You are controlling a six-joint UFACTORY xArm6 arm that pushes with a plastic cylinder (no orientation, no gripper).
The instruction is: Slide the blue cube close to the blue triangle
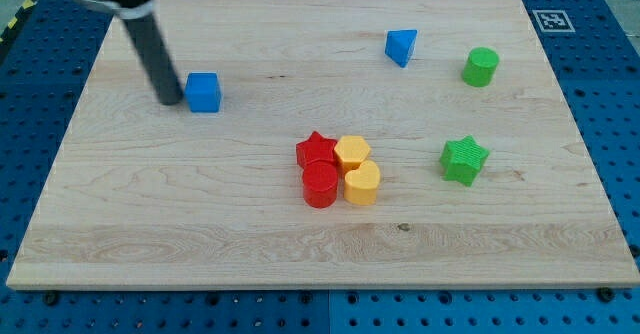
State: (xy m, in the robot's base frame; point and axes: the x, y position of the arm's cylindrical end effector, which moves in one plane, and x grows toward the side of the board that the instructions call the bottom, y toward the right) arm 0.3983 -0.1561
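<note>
Wooden board on a blue perforated table, bearing a fiducial marker without legible writing at the view's top right. My tip, a bare rod with no jaws, is moving just left of the blue cube. The blue triangle lies well apart, toward the view's upper right.

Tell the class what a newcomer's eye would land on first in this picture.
First the dark rod at the view's upper left, my tip just left of the blue cube. Next the tight red-and-yellow cluster at the board's middle. The blue triangle sits far off toward the upper right.
</note>
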